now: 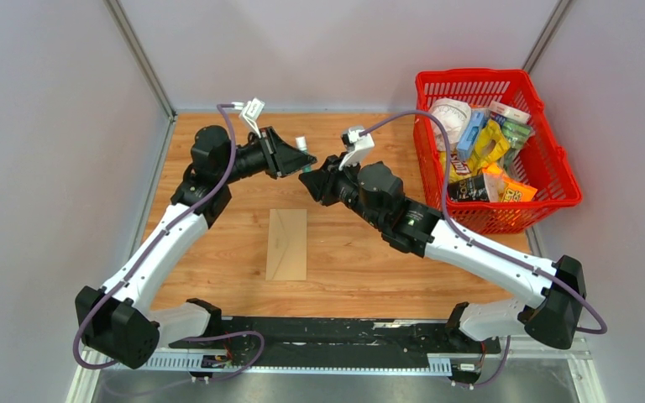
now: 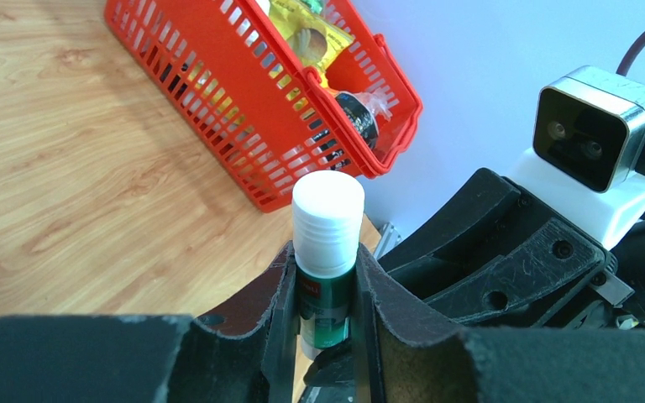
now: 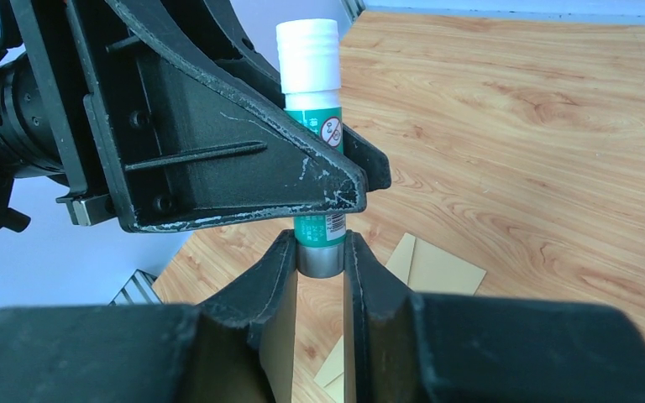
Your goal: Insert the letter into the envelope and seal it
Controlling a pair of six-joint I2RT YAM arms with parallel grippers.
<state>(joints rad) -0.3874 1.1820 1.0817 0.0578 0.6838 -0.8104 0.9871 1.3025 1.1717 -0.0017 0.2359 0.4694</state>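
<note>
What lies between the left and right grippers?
A glue stick: the left gripper clamps its green body, and the right gripper pinches its grey base. Both wrist views show it.

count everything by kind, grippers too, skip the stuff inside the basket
grippers (left gripper, right gripper): 2
glue stick: 1
envelope: 1
basket: 1
total: 5
</note>
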